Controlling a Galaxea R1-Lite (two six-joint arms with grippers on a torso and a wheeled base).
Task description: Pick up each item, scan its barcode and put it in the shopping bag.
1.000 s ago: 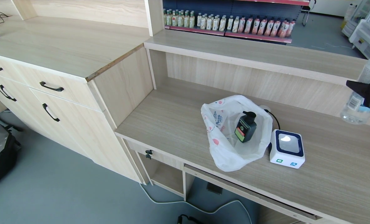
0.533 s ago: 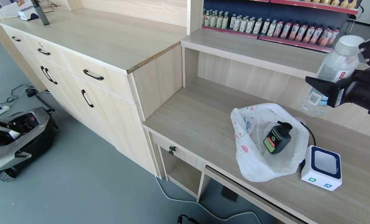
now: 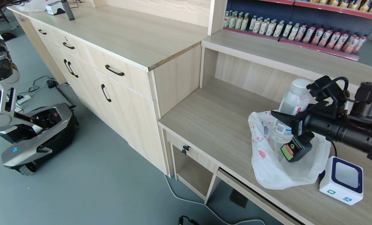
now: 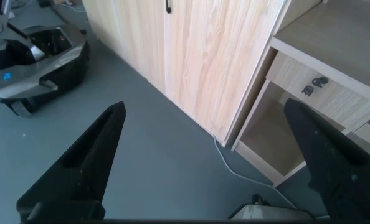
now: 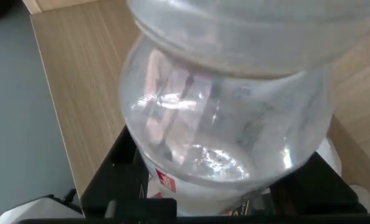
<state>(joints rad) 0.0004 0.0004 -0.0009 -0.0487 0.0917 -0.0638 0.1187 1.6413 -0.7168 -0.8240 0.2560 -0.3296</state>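
Gripping the clear bottle (image 3: 293, 100) across its lower body, the R gripper (image 3: 293, 120) sits above the open mouth of the shopping bag (image 3: 267, 168), at the right of the low counter (image 3: 217, 122). Fingers closed on both sides of the bottle, label approx. at the grip line. Bottle is tilted, white cap up and toward the far side, base down at the bag's mouth; can't tell if the base is past the rim. From the right wrist cam the clear bottle (image 5: 222, 124) shows close up w/ black fingers either side and wood counter beyond.

Bag is white plastic w/ red print, standing open on the counter. Inside it a dark bottle (image 3: 293, 150) w/ red-and-green label, leaning, just below the held bottle. Scanner (image 3: 342, 179), a white box w/ dark-framed window facing up, sits just beside the bag on its right, set back from the near edge.

L gripper (image 4: 203, 109) is off to the left over the grey floor, near the counter's front: fingers spread wide, nothing between them.

Misc: tall cabinet (image 3: 123, 81) w/ black handles at left of the counter; far shelf (image 3: 286, 29) w/ a row of drink bottles.
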